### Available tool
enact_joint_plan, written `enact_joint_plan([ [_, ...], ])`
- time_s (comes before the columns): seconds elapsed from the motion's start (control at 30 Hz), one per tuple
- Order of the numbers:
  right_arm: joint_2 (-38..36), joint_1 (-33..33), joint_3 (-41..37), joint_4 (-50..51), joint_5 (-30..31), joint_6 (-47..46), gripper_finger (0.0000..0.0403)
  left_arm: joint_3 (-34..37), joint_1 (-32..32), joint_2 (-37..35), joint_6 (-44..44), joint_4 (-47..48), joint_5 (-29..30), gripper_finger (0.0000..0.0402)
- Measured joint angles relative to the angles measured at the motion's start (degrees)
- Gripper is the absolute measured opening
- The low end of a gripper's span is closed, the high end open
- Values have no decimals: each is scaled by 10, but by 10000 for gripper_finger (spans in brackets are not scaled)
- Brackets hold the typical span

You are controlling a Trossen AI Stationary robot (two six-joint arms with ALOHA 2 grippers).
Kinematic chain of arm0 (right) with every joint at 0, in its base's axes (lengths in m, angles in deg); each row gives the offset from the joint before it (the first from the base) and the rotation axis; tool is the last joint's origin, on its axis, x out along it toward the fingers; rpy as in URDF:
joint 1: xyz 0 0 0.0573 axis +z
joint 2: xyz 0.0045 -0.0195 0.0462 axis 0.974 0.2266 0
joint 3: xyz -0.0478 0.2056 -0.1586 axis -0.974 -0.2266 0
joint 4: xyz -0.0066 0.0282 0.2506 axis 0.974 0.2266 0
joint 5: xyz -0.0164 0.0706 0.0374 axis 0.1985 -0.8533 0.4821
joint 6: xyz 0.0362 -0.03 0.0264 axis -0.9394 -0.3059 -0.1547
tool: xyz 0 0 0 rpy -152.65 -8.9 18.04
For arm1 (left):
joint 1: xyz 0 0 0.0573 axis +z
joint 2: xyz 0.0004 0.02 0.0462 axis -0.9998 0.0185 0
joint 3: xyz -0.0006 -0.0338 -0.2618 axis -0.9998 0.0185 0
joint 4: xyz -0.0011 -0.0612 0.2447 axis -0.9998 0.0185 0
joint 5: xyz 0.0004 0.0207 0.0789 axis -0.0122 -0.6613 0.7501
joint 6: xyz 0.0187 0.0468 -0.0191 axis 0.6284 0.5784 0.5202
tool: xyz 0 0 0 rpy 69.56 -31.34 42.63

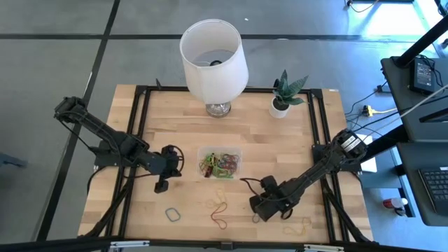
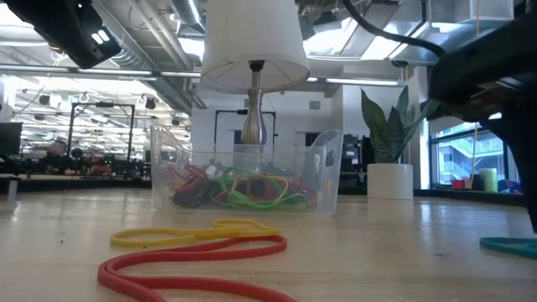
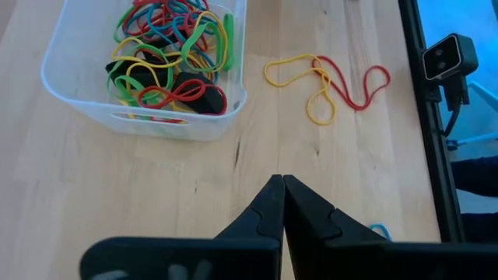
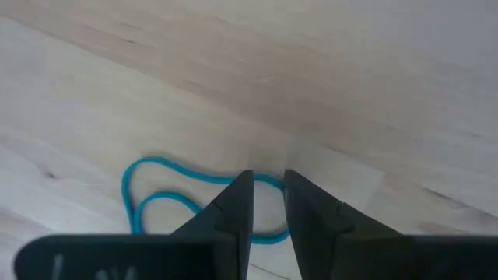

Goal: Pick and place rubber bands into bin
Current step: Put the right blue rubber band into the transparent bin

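Rubber bands mostly fill the bin (image 1: 220, 161); my right gripper (image 4: 267, 198), jaws slightly apart, straddles a teal band (image 4: 156, 194) on the table, so I judge pickup underway, needing closure; left gripper (image 3: 282, 204) waits shut.

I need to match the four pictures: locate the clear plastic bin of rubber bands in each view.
High view: small clear plastic rectangular bin, table centre, below the white lampshade.
Low view: centre, under the lampshade.
Left wrist view: upper left.
Right wrist view: not in it.
Shared landmark: red and yellow rubber bands lying near the bin.
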Motion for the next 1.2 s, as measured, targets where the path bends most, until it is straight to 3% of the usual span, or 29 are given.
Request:
enact_joint_plan([
  [0.27, -2, 13, -9, 7, -14, -10, 74, 0, 0, 0, -8, -1, 2, 2],
  [0.6, -2, 16, -9, 29, -52, -1, 7, 0, 0, 0, -8, -2, 8, 2],
  [0.83, 2, 17, 10, 38, -44, 2, 2, 0, 0, 0, -6, -2, 9, 2],
  [1.0, 1, 22, 94, 138, -11, 3, 1, 0, 0, 0, -3, -2, 9, 2],
  [1.2, 1, 36, 220, 272, 128, -10, 1, 0, 0, 0, 13, -1, 13, 2],
])
